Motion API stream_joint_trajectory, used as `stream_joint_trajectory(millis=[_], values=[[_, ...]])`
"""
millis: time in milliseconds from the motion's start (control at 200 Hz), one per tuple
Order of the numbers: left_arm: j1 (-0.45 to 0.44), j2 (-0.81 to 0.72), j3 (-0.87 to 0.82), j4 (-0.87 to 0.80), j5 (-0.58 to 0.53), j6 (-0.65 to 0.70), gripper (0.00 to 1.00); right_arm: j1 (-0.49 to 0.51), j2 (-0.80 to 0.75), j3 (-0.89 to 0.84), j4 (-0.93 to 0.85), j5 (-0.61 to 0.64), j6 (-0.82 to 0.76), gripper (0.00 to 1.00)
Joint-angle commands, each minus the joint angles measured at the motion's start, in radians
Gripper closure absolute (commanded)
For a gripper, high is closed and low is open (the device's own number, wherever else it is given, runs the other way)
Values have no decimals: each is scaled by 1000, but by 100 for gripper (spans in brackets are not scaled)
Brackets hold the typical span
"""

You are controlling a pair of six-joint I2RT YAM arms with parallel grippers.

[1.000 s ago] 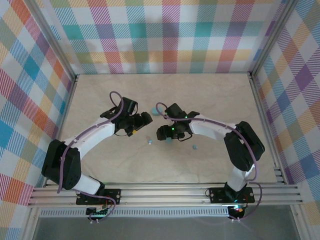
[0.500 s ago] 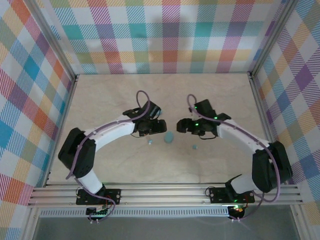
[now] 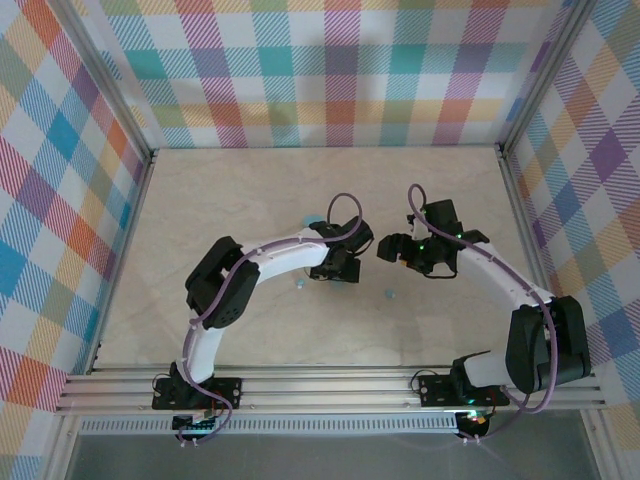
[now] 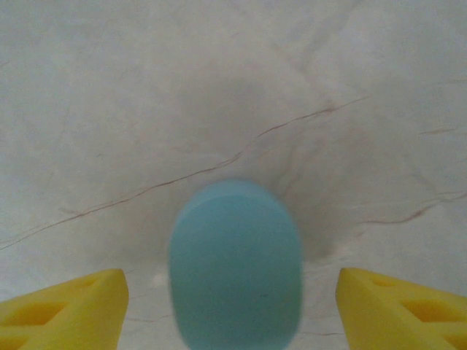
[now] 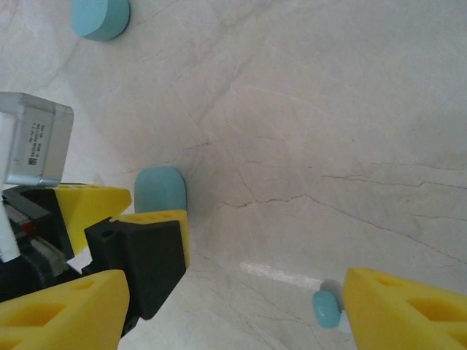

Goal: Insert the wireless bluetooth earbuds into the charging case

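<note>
A light-blue rounded charging case point(image 4: 235, 266) stands on the table between the yellow fingers of my left gripper point(image 4: 233, 306). The gripper is open, with a gap on each side of the case. In the top view the left gripper point(image 3: 338, 266) covers this case. My right gripper point(image 3: 390, 248) hovers just to the right of it, open and holding nothing. The right wrist view shows the left gripper's fingers point(image 5: 157, 222) around the case point(image 5: 160, 188). One small pale-blue earbud point(image 5: 326, 308) lies by the right gripper's right finger. Two earbuds point(image 3: 298, 284) point(image 3: 390, 294) lie on the table.
A second light-blue case point(image 5: 101, 16) lies farther back, seen as a small blue patch point(image 3: 314, 219) behind the left arm. The pale marbled table point(image 3: 220, 200) is bounded by plaid walls and metal frame posts point(image 3: 520, 210).
The left gripper has swung right and now sits over the case that lay uncovered half a second ago. The right gripper has drawn back to the right, away from the case.
</note>
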Motion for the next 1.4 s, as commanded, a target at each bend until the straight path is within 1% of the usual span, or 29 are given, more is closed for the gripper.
stream_joint_trajectory(millis=[0,75,180,335,435,505,600,675,850,940,1040,1170,1285,1395], values=[[-6,7,25,-73,-54,13,28,-15,-6,-4,0,-50,-20,23],[-7,6,9,-54,-46,17,31,-19,-2,3,1,-55,-20,23],[-8,-14,-49,29,-18,34,37,-31,4,13,3,-81,-4,23],[-8,-32,-107,129,10,78,40,-47,-3,15,10,-116,24,23],[-8,-19,-101,135,13,104,42,-52,-8,15,12,-123,27,23],[-8,-14,-99,133,16,118,47,-58,-10,16,13,-132,32,23],[-7,-32,-117,152,22,142,57,-69,-12,15,22,-148,46,24],[-7,-58,-135,165,20,177,62,-81,-9,18,29,-176,59,24],[-2,-183,-206,234,24,310,68,-96,-13,43,40,-248,69,25],[9,-261,-249,273,31,367,68,-96,-16,57,40,-284,72,26],[21,-340,-285,311,43,425,74,-96,-19,60,52,-327,101,29],[25,-432,-313,354,95,509,75,-78,-17,65,64,-372,144,34],[25,-520,-351,399,157,567,75,-35,-6,124,52,-479,146,34],[27,-596,-372,414,207,625,75,2,-21,175,41,-541,153,33]])
